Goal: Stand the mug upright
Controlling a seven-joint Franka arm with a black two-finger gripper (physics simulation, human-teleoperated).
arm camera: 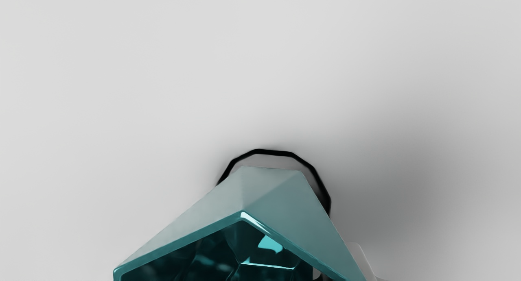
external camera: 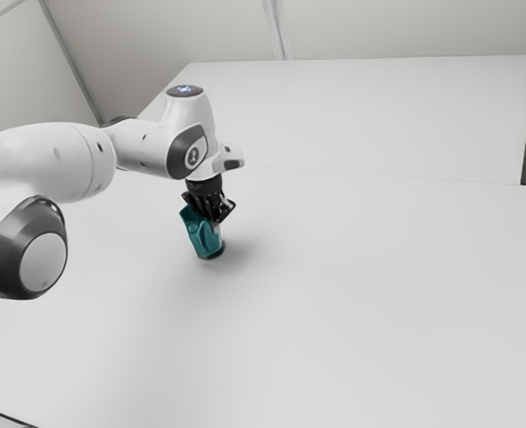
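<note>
Teal mug (external camera: 200, 235) looks approx. upright, claw (external camera: 209, 225) at it, can't tell if clamped; uneven lift-off cd. snag rim & tip it.

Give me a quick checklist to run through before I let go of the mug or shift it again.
1. Mug's opening faces up: ok; the wrist view looks down into the mug.
2. Gripper clear of the mug: not ok, it is right at the mug's upper part.
3. Mug's walls plumb: cannot tell; its top lies toward the exterior view's left of its base, which could be lean or flare.
4. Base flat on the table: cannot tell; it looks at or close to the surface.
5. Grip firm on the mug: cannot tell.
</note>
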